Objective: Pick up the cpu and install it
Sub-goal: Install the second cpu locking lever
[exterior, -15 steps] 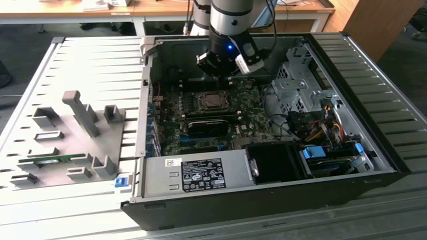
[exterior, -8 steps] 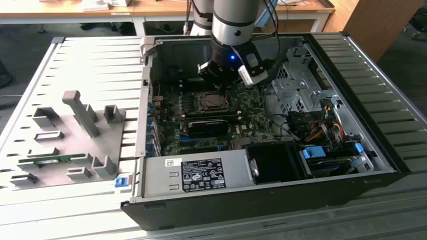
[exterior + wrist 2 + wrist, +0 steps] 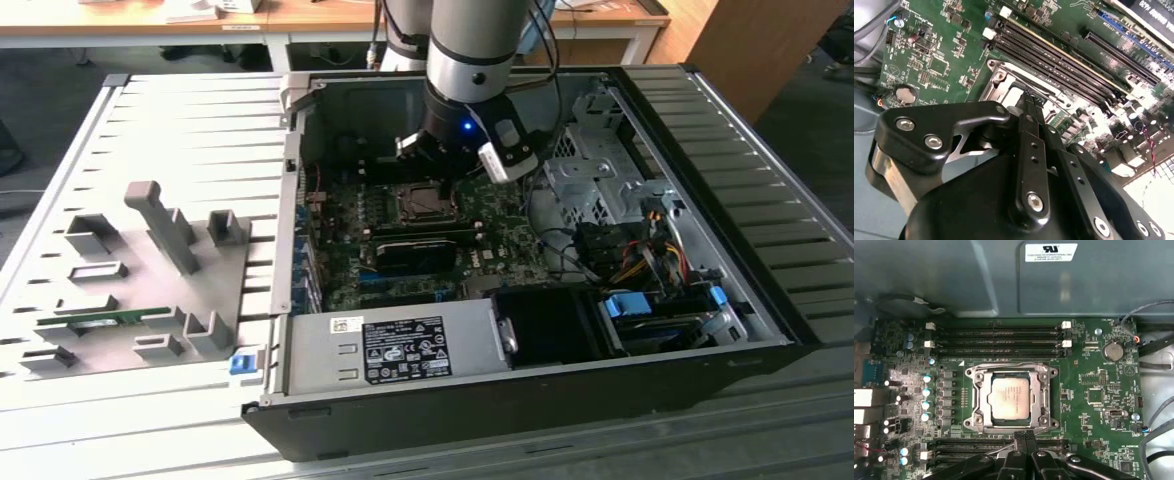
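Note:
The cpu [image 3: 1010, 397], a silver-grey square chip, lies flat inside the motherboard socket [image 3: 972, 405], whose metal frame surrounds it. My gripper [image 3: 1025, 436] hovers beside the socket's edge, over the memory slots, with its two black fingers pressed together and nothing between them. In the second wrist view the gripper [image 3: 1030, 102] has its tips just over the socket's frame [image 3: 999, 75]. In the exterior view the gripper [image 3: 427, 168] hangs inside the open computer case, just above the socket [image 3: 429, 205].
Empty black memory slots [image 3: 999, 332] run along both sides of the socket. A coin battery [image 3: 1112, 349] and cables [image 3: 1154, 347] sit off to one side. The case wall [image 3: 300, 140], drive cage [image 3: 601, 170] and power supply [image 3: 387, 350] hem in the board. A grey parts tray [image 3: 134, 290] lies on the exterior view's left.

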